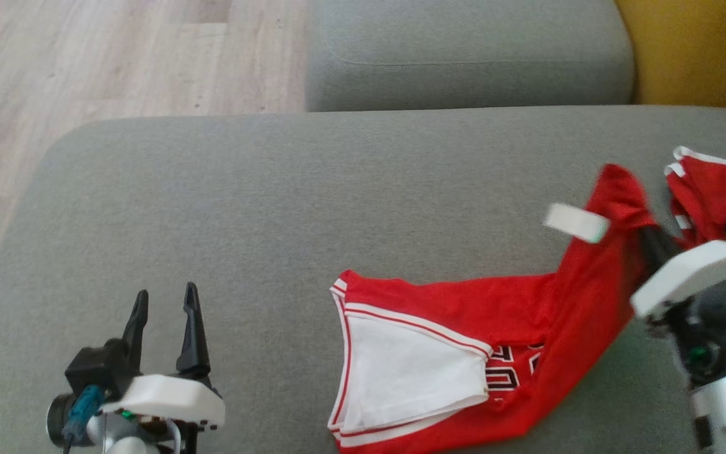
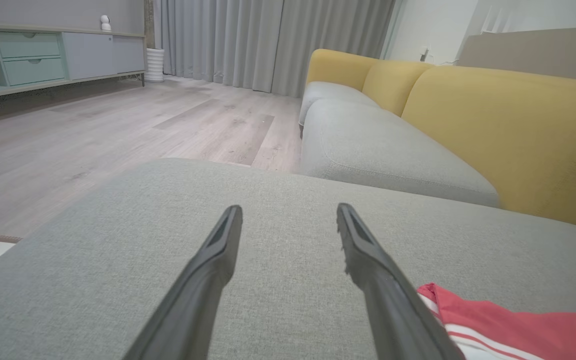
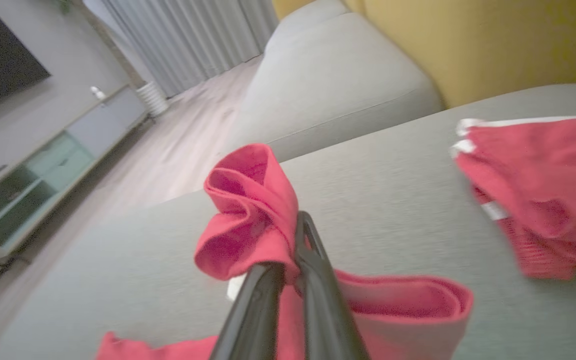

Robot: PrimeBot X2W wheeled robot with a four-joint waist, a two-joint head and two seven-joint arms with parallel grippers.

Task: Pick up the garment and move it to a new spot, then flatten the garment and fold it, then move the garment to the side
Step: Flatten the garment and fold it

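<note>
My right gripper point(image 3: 290, 250) was clenched on a fold of the garment point(image 1: 464, 315). In the right wrist view the two fingers stood together, with a red loop of cloth pinched between them and bulging over their tips. My left gripper point(image 1: 166, 291) was released, its fingers spread with nothing between them, above the bare cushion point(image 1: 275, 189).

The garment lay on the cushion, in the right half of the head view. Its long axis ran from the white-trimmed end point(image 1: 401, 372), low and near the middle of that view, up and to the right to the pinched fold. So the held end was at my right side, and the free end lay flat toward my left. The left gripper was well apart from the free end, to the left of it, but it was the nearer arm for that end.

I judged that the carry to a new spot depended on this axis. A pull along it should let the cloth trail straight, and a pull across it could bunch the cloth. A second red piece point(image 1: 716, 183) lay just beside the right gripper. I could not tell whether it belonged to the same garment.
</note>
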